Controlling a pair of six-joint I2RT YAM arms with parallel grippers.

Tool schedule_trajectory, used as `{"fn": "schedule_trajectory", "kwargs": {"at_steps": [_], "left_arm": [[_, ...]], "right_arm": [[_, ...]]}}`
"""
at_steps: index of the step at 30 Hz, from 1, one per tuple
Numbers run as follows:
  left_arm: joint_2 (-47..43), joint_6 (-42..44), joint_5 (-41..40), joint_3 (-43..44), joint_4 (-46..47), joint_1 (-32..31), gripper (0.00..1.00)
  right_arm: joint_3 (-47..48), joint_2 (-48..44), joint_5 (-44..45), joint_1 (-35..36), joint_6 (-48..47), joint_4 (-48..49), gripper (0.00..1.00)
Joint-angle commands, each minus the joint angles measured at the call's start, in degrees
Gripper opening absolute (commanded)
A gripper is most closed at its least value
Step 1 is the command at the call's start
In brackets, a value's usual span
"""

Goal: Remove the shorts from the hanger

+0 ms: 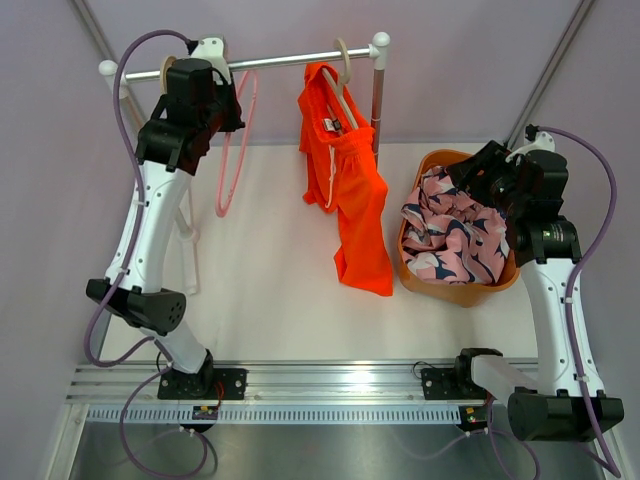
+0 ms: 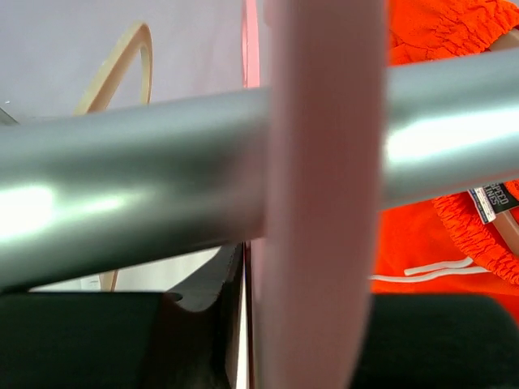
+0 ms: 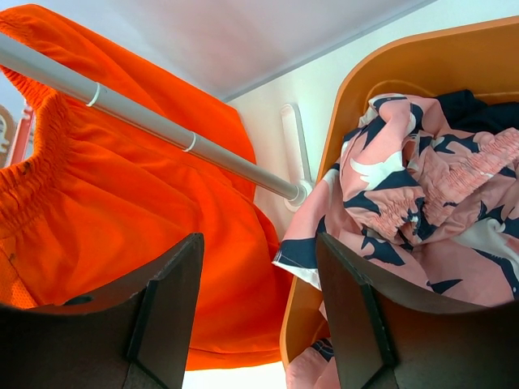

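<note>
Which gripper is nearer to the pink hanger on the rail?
Left. The left gripper is up at the rail, right beside the pink hanger. The right gripper is far across, over the basket.

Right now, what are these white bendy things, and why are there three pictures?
They are two robot arms fixed to a table. One picture looks down from above; the other two come from little cameras on each wrist. A silver rail stands at the back. Orange shorts hang from it on a hanger, and an empty pink hanger hangs nearby. The orange basket holds pink patterned shorts, with something dark tucked behind them. The left gripper is up at the rail by the pink hanger; whether it grips is hard to see. The right gripper has its jaws open and empty, above the basket.
</note>
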Motion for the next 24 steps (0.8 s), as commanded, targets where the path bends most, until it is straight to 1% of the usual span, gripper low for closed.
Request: {"fn": "schedule_trajectory", "kwargs": {"at_steps": [1, 5, 6, 8, 9, 12, 16, 21, 24], "left_arm": [[-4.71, -0.02, 1.09, -0.82, 2.7, 0.54, 0.21], [-8.06, 0.25, 1.52, -2.66, 3.49, 0.45, 0.31], [-8.59, 0.25, 1.7, -2.75, 3.49, 0.45, 0.39], [-10.09, 0.51, 2.23, -2.84, 3.58, 0.45, 0.43], [-10.61, 0.51, 2.32, -2.84, 3.5, 0.45, 0.48], [-12.28, 0.6, 2.76, -2.84, 3.32, 0.45, 0.54], [-15.0, 0.6, 1.71, -3.02, 3.14, 0.45, 0.54], [-20.71, -0.19, 0.12, -4.51, 5.16, 0.36, 0.54], [-22.65, -0.72, 0.47, -4.6, 5.78, -0.25, 0.54]], "right_arm": [[1.78, -1.23, -0.58, 0.53, -1.22, -0.08, 0.66], [1.79, -2.01, -1.11, 0.53, -1.48, -1.13, 0.66], [1.61, -2.28, -0.93, 0.53, -1.75, -1.31, 0.66], [0.47, -3.24, 0.03, 0.53, -2.45, -1.92, 0.66], [0.12, -3.51, 0.3, 0.53, -2.63, -2.19, 0.67], [-1.99, -4.83, 0.04, 0.53, -3.24, -3.24, 0.67], [-5.93, -7.55, -0.93, 0.53, -3.68, -5.26, 0.67], [-10.77, -10.89, -0.84, 0.53, -4.03, -6.58, 0.69], [-14.11, -11.6, -2.94, 0.53, -3.42, -6.32, 0.69]]}}
